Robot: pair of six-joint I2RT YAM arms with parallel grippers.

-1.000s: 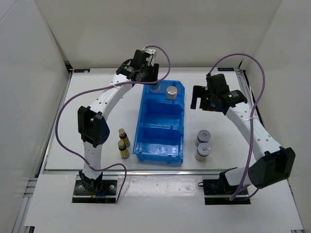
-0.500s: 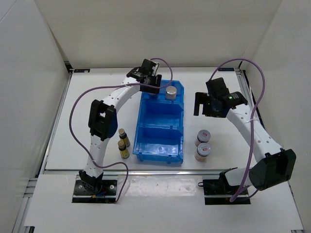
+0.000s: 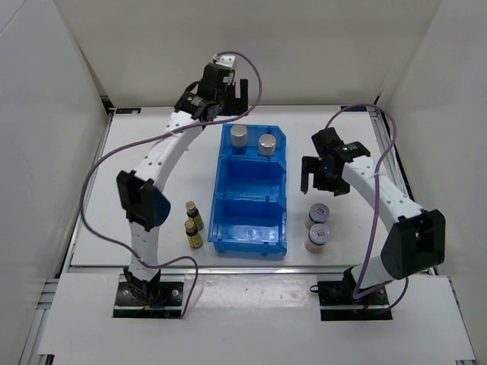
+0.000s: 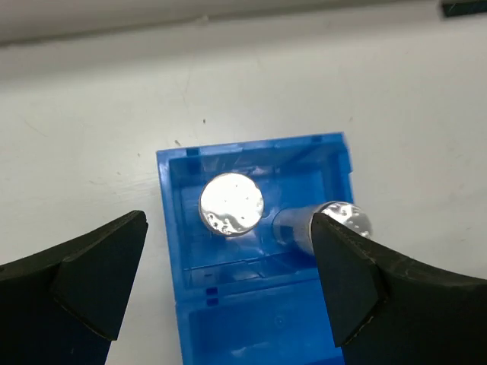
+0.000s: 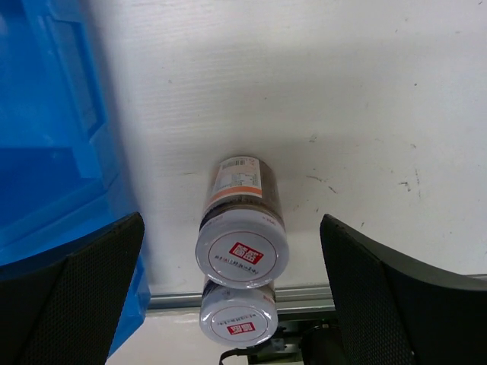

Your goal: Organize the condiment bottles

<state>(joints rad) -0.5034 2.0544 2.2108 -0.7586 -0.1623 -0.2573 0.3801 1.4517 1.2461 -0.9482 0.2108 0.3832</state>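
Right, on the overhead camera I have the left gripper (image 3: 230, 90) raised beyond the far end of the blue bin (image 3: 247, 245), jaws spread wide with nothing in them. The left cylinder (image 3: 239, 134) and the right cylinder (image 3: 267, 143), both silver-topped, stand side by side in the bin's far compartment. To the left of the bin, the far amber bottle (image 3: 193, 211) and the near amber bottle (image 3: 192, 230) sit close together on the table (image 3: 304, 122). To the right of the bin, the far jar (image 3: 317, 214) and the near jar (image 3: 318, 235) stand one just behind the other. The right gripper (image 3: 314, 182) hangs just beyond them, jaws wide apart and gripping nothing. On the left wrist camera, the dark fingers (image 4: 84, 281) frame the left cylinder's shiny top well below, inside that end compartment. On the right wrist camera, the fingers (image 5: 388, 296) stand far apart on either side of the two red-marked lids, clear of both. The bin's wall runs along the left edge of that view.
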